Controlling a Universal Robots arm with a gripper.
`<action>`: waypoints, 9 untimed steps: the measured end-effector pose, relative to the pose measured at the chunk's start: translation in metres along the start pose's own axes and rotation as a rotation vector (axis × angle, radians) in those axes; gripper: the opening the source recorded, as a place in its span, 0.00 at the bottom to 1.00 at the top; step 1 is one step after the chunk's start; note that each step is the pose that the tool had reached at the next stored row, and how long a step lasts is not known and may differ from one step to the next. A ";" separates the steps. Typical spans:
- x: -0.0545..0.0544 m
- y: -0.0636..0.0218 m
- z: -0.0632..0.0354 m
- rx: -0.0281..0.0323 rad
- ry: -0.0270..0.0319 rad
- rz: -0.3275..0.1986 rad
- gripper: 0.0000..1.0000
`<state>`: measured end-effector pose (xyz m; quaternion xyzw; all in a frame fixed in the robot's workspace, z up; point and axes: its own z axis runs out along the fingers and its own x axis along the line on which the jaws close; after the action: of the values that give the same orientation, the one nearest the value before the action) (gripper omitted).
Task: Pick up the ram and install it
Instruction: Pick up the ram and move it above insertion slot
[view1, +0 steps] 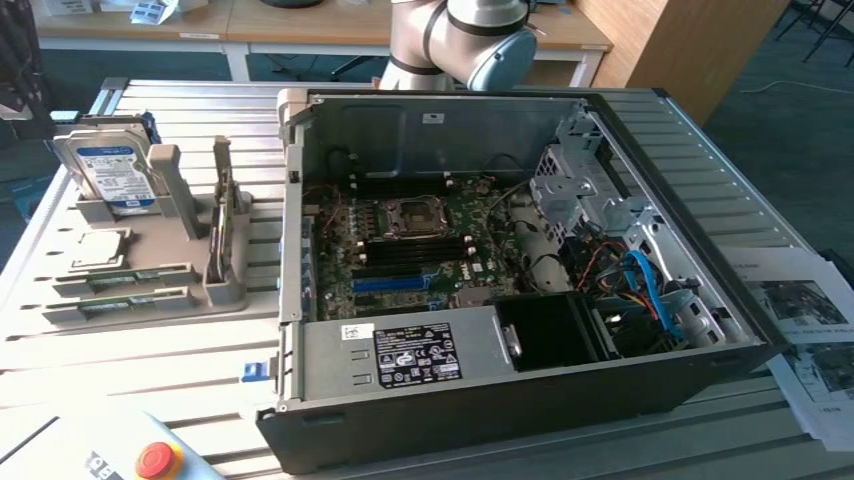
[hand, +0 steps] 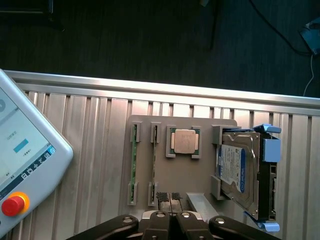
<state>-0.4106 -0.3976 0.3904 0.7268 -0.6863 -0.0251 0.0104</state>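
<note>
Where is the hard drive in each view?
Exterior view: hard drive upright in the grey holder, to the exterior view's left of the computer case.
Wrist view: hard drive in that holder, beside the CPU, away from the ram sticks.
Shared landmark: the CPU, between drive and ram sticks.

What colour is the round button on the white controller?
Red. The button shows best in the wrist view.

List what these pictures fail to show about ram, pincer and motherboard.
- Ram sticks: wrist view, seen edge-on; chips too small.
- Pincer: wrist view, body cut off by the frame edge.
- Motherboard: exterior view, slots too small to tell free from filled.
- Arm: exterior view, cut off at the top edge.
</note>
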 end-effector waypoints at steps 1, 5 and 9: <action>0.000 0.0000 0.0000 -0.0001 0.0000 0.000 0.10; 0.000 0.0000 0.0000 -0.0001 0.0000 0.000 0.10; 0.000 0.0000 0.0000 -0.0001 -0.0001 0.000 0.11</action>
<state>-0.4107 -0.3976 0.3904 0.7268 -0.6863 -0.0252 0.0104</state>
